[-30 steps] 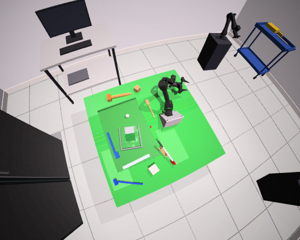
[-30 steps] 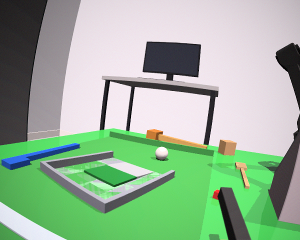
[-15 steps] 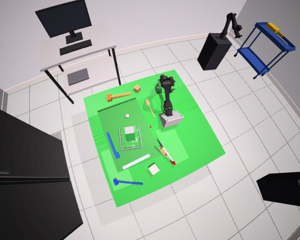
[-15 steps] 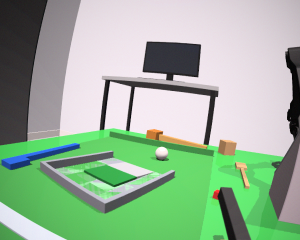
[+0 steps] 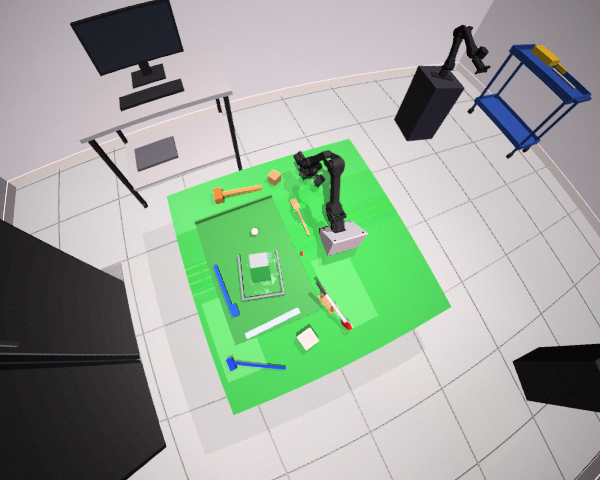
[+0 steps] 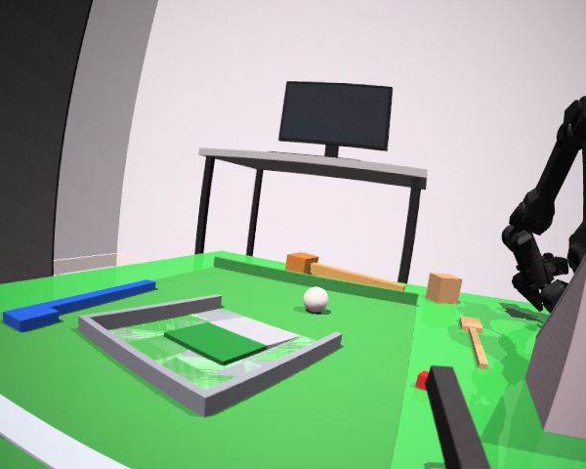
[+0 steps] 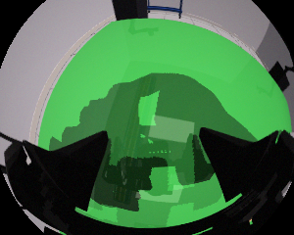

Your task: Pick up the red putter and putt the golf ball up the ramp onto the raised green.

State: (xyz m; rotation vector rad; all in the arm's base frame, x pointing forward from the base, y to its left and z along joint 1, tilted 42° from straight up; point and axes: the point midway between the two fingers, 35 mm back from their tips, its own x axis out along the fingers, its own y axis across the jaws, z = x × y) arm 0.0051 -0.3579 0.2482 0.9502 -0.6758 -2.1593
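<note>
My gripper [image 7: 154,135] is open and empty, over the mat on the side of the base towards the tan cube, well away from the putter. The red putter [image 5: 333,304] has a red head, white shaft and black grip; it lies across a tan rest, and its grip also shows in the exterior view [image 6: 457,418]. The white golf ball [image 5: 254,231] [image 6: 315,299] sits on the dark green field. The pale ramp [image 5: 258,259] [image 6: 263,328] faces the ball and joins the raised green [image 5: 260,274] [image 6: 215,343], with a grey border around three sides.
Near the arm base are a tan mallet [image 5: 303,222] [image 6: 478,347], a tan cube [image 5: 274,177] [image 6: 443,288] and a small red block [image 5: 301,253] [image 6: 422,380]. An orange mallet [image 5: 242,191] [image 6: 354,276], blue putter [image 5: 224,286] [image 6: 102,296], blue mallet [image 5: 259,365], white bar [image 5: 272,323] and white block [image 5: 307,338] lie around the field.
</note>
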